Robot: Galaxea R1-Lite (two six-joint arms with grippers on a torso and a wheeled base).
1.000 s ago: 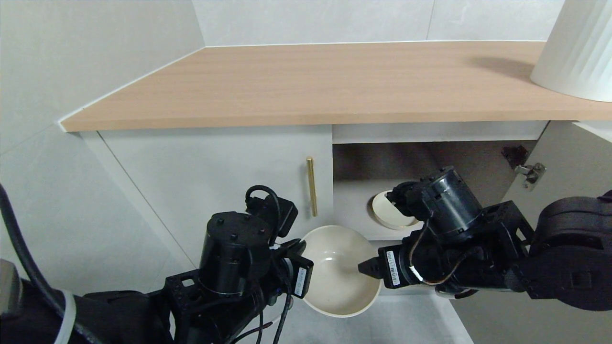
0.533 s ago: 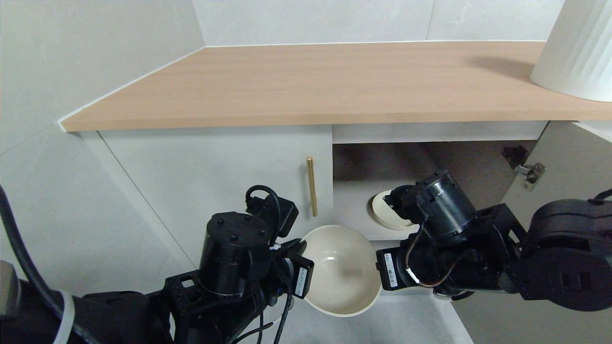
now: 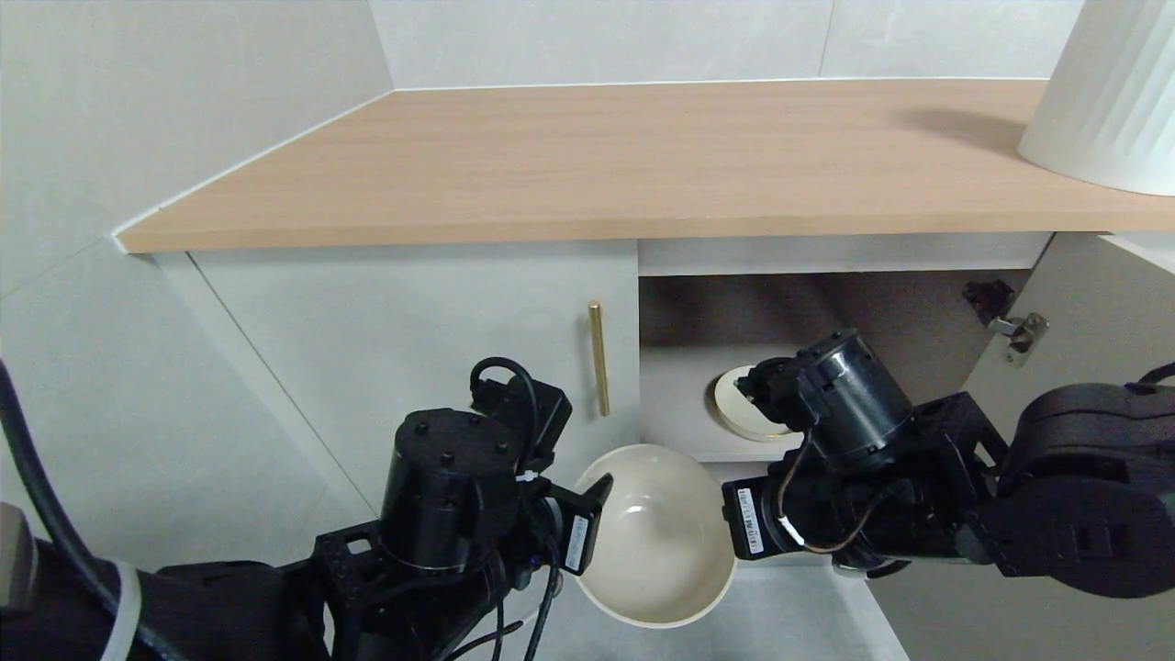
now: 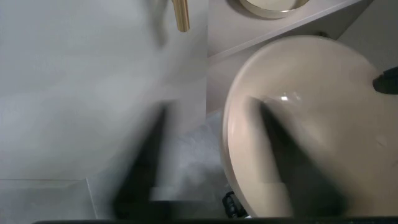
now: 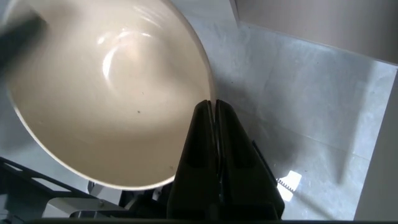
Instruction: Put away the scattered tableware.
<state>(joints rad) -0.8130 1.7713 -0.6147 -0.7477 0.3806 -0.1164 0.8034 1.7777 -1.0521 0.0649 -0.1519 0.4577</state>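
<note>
A cream bowl (image 3: 654, 542) hangs in the air in front of the cabinet (image 3: 413, 340), below the level of the shelf (image 3: 679, 413) and above the grey tiled floor (image 3: 789, 615). Its open side is tilted towards the head camera.

The right pincer (image 3: 731, 525) is closed on the bowl's right rim. In the right wrist view (image 5: 213, 107) its 2 fingers are pressed together with the thin edge of the bowl (image 5: 112, 93) caught between them.

The left pincer (image 3: 592, 500) is at the opposite, left rim. In the left wrist view (image 4: 214, 155) its fingers are blurred but stand wide apart, 1 over the inside of the bowl (image 4: 311, 124) and 1 outside it, so it is open and straddles the rim without clamping it.

The cabinet's right-hand door (image 3: 1092, 312) is swung open, with a metal hinge (image 3: 1019, 335) on its inner face. The left-hand door is shut and carries a vertical brass handle (image 3: 598, 358), which also appears in the left wrist view (image 4: 180, 15).

On the shelf inside the open compartment lies a small cream plate (image 3: 739, 413), partly hidden behind the right arm and well apart from the bowl.

A wooden desk (image 3: 597, 156) tops the cabinet. A white ribbed object (image 3: 1106, 92) stands on its far right end.
</note>
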